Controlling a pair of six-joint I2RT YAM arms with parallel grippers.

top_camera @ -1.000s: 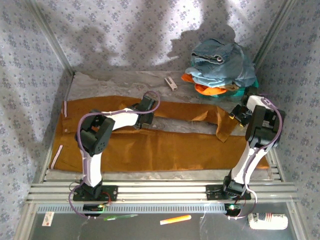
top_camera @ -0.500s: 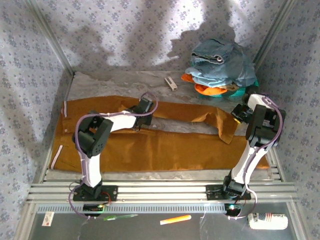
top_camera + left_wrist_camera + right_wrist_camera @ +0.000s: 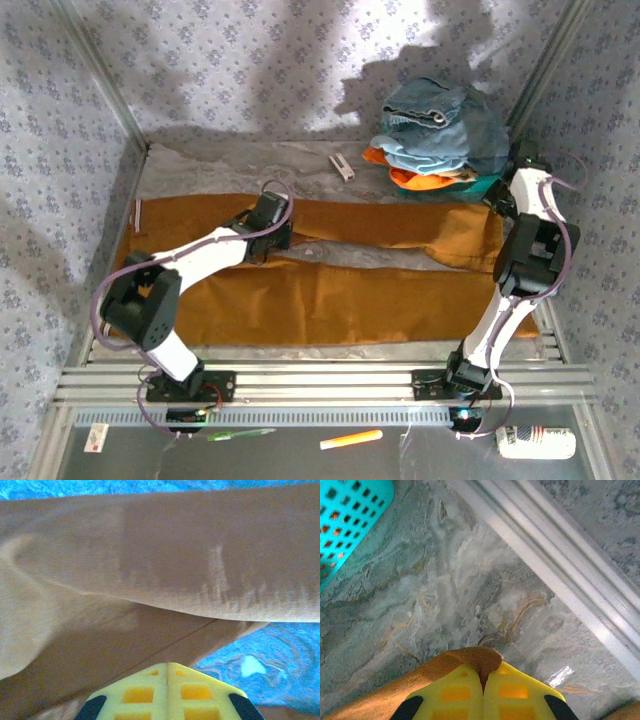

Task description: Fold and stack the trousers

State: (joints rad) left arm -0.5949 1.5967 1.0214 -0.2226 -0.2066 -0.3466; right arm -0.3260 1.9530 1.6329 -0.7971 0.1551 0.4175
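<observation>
The mustard trousers (image 3: 330, 300) lie spread across the table, the waist at the left and both legs running right. My left gripper (image 3: 268, 222) sits at the crotch where the far leg starts. In the left wrist view its yellow fingers (image 3: 145, 690) are pressed together above the brown cloth (image 3: 150, 555). My right gripper (image 3: 503, 200) is at the far right, beside the clothes pile. It is shut on the far leg's cuff (image 3: 475, 659), which bulges out between the fingertips. The far leg is drawn out straight between both grippers.
A pile of light blue denim (image 3: 440, 125) and orange cloth (image 3: 415, 178) sits on a teal basket (image 3: 350, 525) at the back right. A small pale clip (image 3: 342, 166) lies behind the trousers. The metal frame rail (image 3: 560, 565) runs close past the right gripper.
The right gripper has carried the cuff to the right and back, straightening the folded far leg. The left gripper has risen off the cloth, and the left arm's elbow has swung out left.
</observation>
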